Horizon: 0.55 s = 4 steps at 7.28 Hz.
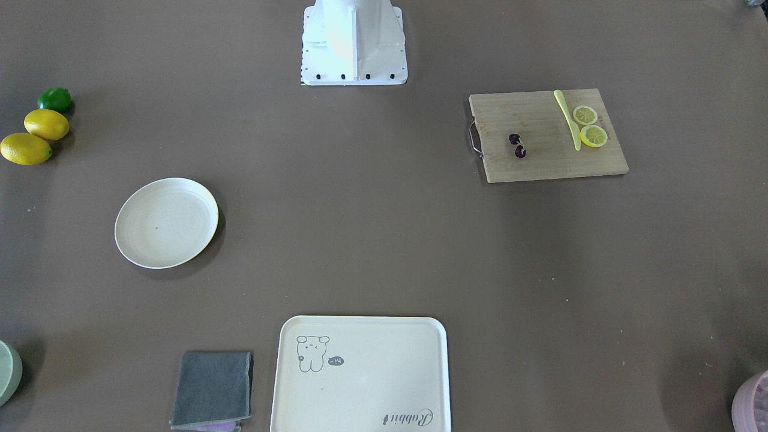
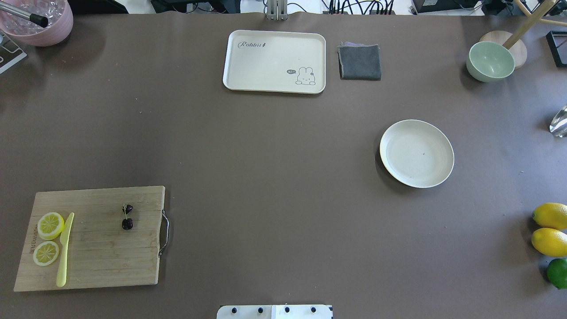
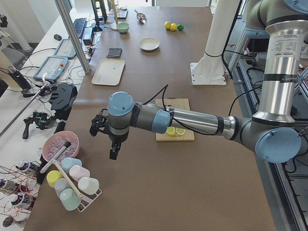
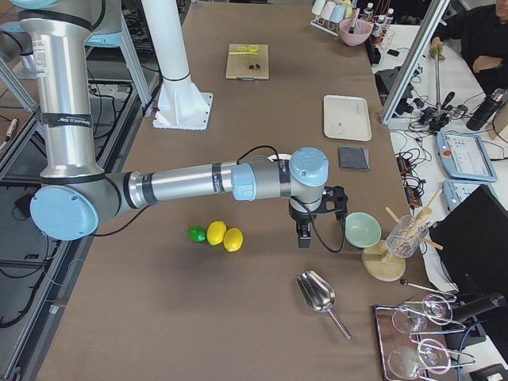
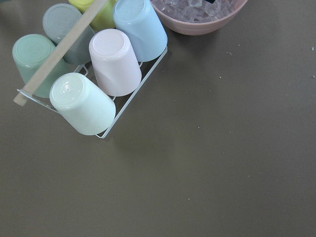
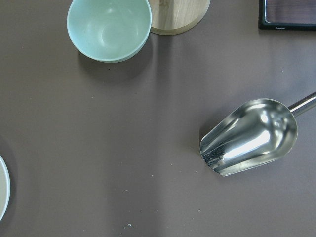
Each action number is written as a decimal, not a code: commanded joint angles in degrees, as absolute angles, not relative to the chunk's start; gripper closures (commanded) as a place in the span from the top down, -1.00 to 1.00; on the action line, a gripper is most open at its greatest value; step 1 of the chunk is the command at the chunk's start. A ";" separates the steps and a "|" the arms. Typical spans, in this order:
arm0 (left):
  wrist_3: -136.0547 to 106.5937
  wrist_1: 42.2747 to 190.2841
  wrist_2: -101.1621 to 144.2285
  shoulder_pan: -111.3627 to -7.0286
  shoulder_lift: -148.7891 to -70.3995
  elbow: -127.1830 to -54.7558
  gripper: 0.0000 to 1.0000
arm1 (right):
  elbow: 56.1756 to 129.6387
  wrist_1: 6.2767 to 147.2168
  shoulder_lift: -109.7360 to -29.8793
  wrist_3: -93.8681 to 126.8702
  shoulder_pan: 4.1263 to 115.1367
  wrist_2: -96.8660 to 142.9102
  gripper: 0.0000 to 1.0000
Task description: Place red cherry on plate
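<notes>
The red cherry (image 1: 517, 146) (image 2: 127, 217), two tiny dark fruits on one thin stem, lies on a wooden cutting board (image 1: 540, 162) (image 2: 102, 257) beside a yellow knife (image 2: 64, 250) and two lemon slices. The round cream plate (image 1: 167, 222) (image 2: 416, 153) stands bare on the other half of the table. My left gripper (image 3: 113, 153) hangs over the table end near a cup rack, far from the board. My right gripper (image 4: 303, 236) hovers beyond the plate, near a green bowl. Neither shows in the overhead or front views. I cannot tell whether either is open or shut.
A cream tray (image 2: 274, 62) and grey cloth (image 2: 359, 62) lie at the far edge. Green bowl (image 2: 490, 61) (image 6: 109, 28), metal scoop (image 6: 249, 138), two lemons and a lime (image 2: 556, 270) sit on the right. Cup rack (image 5: 89, 74) and pink bowl (image 2: 40, 20) are on the left.
</notes>
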State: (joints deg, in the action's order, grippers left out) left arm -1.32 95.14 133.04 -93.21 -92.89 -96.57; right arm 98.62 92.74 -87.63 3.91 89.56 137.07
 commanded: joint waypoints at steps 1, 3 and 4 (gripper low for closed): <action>-1.49 95.27 133.07 -93.16 -91.77 -96.07 0.96 | 98.88 92.72 -87.54 3.95 89.56 137.11 1.00; -1.41 95.27 133.15 -93.16 -91.41 -96.32 0.96 | 98.96 92.72 -87.19 3.96 89.56 137.20 1.00; -1.49 95.27 133.15 -93.16 -91.32 -96.42 0.96 | 98.88 92.72 -87.19 3.96 89.56 137.20 1.00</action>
State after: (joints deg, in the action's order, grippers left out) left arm -1.45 95.27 133.12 -93.17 -91.49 -96.26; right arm 98.91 92.73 -87.26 3.95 89.56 137.19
